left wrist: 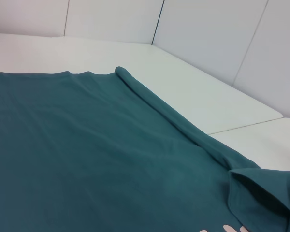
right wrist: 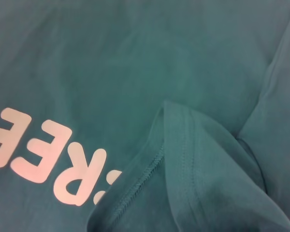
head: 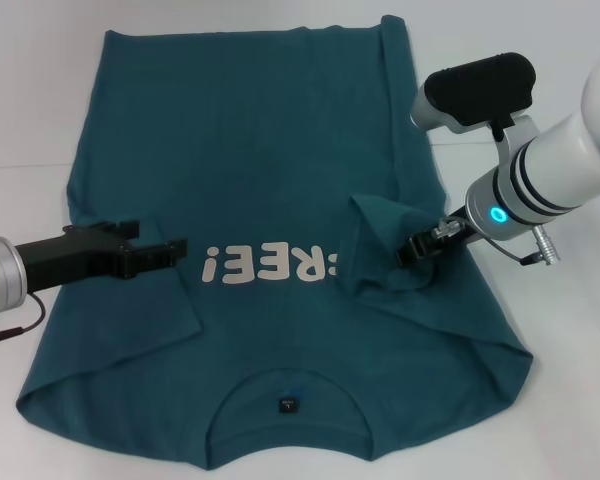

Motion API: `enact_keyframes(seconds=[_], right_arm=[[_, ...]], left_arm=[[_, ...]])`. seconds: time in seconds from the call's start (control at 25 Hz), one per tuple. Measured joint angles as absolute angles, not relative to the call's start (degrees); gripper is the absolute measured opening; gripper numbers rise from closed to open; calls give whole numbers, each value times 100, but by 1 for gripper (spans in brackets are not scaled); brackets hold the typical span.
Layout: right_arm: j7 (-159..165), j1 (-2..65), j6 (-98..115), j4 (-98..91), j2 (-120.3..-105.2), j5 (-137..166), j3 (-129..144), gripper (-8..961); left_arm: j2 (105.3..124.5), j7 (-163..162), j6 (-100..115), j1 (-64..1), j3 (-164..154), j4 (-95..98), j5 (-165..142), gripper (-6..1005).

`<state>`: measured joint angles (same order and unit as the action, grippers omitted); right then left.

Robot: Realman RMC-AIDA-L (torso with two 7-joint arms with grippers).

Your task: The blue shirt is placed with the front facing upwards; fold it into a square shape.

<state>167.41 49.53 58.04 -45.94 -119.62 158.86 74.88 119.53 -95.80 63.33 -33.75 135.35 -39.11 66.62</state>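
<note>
R hand (head: 417, 247) was closing on the right sleeve (head: 380, 245), hem lifted and pulled inward over the chest, so the fold direction ran toward the shirt's midline, across its long axis (collar near robot, hem far). R arm came in low from the outer side, wrist angled down. L hand (head: 165, 250) hovered w/ fingers apart just over the left sleeve (head: 130, 310), arm reaching in level, gripping nothing. The blue shirt (head: 250, 150) lay flat, print up, on the white bench (head: 30, 100).
</note>
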Motion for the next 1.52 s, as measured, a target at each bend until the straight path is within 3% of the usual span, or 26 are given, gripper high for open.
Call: enact_keyframes(seconds=[0.68, 1.08, 1.52], right_arm=[[16672, 5081, 5661, -4335, -11958, 16152, 7489, 440], [16602, 5108, 5677, -4425, -11969, 16095, 7485, 29], [16597, 5325, 5450, -4334, -11980, 15910, 7355, -1]], left_arm=[[11953, -9580, 6310, -3370, 13535, -3911, 6662, 887], [11953, -9580, 6326, -3366, 13551, -3943, 6663, 887], [11953, -9580, 6347, -3357, 13564, -3955, 6701, 888]])
